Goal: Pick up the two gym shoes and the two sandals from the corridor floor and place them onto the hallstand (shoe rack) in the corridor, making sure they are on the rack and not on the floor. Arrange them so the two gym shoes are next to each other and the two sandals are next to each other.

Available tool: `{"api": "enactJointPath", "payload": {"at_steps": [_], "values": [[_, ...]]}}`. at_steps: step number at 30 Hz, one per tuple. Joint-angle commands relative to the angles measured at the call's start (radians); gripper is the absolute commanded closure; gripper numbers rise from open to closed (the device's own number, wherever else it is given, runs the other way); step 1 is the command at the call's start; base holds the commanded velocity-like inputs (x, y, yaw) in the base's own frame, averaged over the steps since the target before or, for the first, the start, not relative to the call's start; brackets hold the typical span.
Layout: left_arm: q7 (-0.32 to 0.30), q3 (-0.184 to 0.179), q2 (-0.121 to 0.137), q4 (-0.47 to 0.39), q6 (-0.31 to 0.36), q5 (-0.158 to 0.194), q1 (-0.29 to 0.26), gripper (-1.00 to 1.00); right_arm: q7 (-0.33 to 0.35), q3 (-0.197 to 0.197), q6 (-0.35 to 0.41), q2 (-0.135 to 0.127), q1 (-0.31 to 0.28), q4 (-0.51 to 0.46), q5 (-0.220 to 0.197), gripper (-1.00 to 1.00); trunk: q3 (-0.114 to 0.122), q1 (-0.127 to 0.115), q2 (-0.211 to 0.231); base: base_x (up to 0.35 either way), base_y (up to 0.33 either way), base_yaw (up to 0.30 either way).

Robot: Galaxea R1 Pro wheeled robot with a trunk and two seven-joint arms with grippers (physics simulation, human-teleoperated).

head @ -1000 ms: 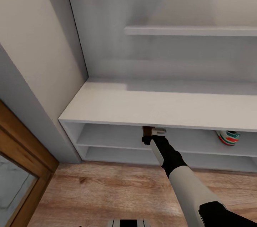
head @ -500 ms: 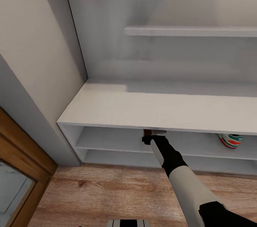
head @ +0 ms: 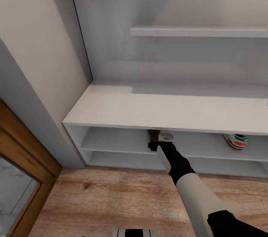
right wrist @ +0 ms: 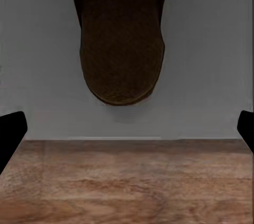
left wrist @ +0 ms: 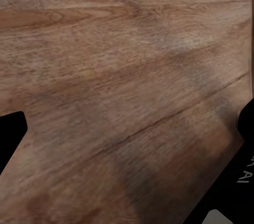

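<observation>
A brown sandal lies on the upper open shelf of the grey shoe rack, and my right gripper is at that shelf's edge with its fingers spread wide and nothing between them. One gym shoe sits on the same shelf, well apart to the right. I think I am putting the sandals away, so next I should pull this arm out and fetch another shoe; my left gripper hangs spread over the wood floor
</observation>
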Motion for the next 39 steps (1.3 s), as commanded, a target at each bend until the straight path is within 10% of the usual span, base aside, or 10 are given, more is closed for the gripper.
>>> {"api": "enactJointPath", "payload": {"at_steps": [1,39], "values": [[-0.006,0.001,0.000,0.001,-0.002,0.004,-0.001,-1.00,-0.009,0.002,0.003,0.000,0.000,-0.001,-0.011,-1.00,-0.001,-0.001,0.000,-0.321,0.000,0.000],[0.002,0.039,-0.001,0.008,-0.001,0.002,-0.001,-1.00,-0.007,0.005,0.000,0.000,0.010,0.020,-0.004,-1.00,0.000,-0.001,0.000,-0.305,-0.087,-0.002]]}}
